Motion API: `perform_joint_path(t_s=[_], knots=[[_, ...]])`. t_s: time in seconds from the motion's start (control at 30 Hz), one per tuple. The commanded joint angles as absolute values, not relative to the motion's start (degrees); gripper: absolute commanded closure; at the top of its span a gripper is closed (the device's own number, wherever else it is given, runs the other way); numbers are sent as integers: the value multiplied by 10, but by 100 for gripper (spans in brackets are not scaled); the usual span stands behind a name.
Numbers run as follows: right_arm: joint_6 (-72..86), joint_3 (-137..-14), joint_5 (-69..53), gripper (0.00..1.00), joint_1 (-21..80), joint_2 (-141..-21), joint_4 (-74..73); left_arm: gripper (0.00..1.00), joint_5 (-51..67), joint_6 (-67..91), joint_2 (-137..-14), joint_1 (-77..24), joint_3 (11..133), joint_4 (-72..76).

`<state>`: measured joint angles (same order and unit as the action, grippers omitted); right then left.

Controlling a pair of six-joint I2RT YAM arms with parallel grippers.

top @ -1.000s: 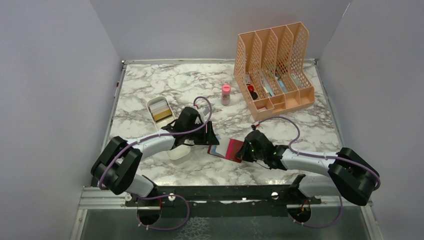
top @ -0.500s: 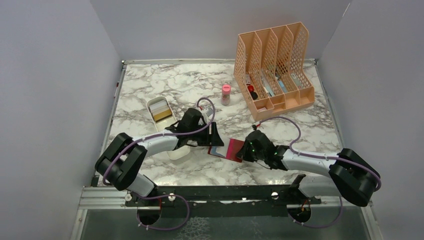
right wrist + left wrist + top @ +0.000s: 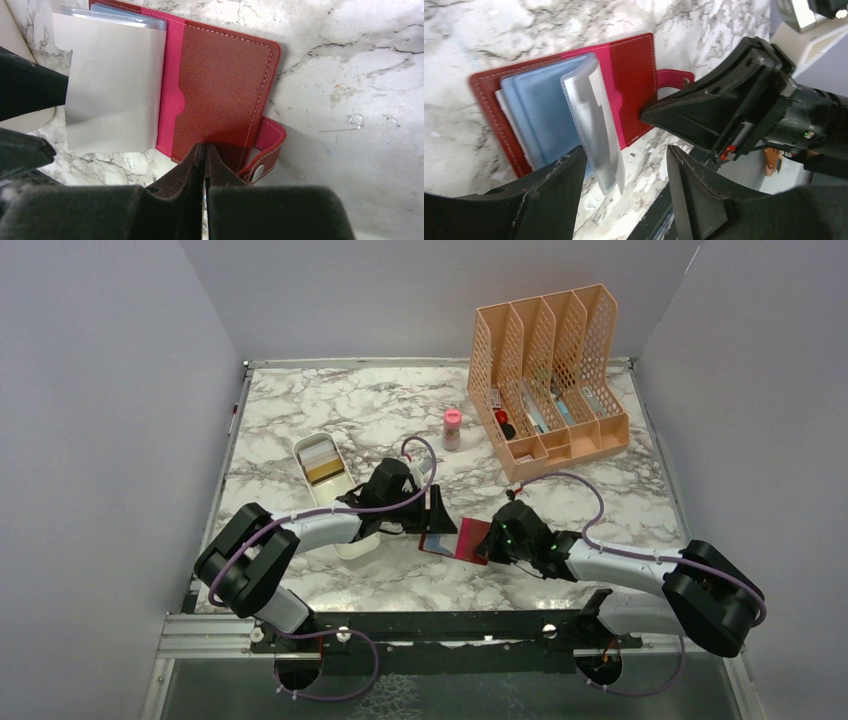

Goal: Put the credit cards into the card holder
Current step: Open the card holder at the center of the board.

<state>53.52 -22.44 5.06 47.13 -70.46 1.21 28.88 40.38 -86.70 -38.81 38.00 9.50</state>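
A white oblong plastic tray (image 3: 299, 450) of stacked credit cards (image 3: 322, 468) sits at ten o'clock from the open red leather card holder (image 3: 466, 538), which lies flat on the grey-veined marble table (image 3: 300, 400). The left gripper (image 3: 624, 195) hovers over the holder's clear plastic sleeves (image 3: 596, 130), fingers spread wide, gripping nothing. At the holder's three o'clock edge, the right gripper (image 3: 204, 152) has its jaws closed together, tips on the red cover; whether they pinch it I cannot tell.
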Motion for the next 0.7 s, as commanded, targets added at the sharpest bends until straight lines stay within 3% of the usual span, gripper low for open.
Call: perform_joint_path(t_s=[0.0,0.4,0.67], knots=[[510,-223,64,91,468,-689,-20,37,327,438,-867,-406,385,154],[473,-258,48,79,468,-548,-102,37,326,454,-888,-448,432,167],[478,-242,23,77,468,-440,-110,37,326,448,-954,-465,488,175]])
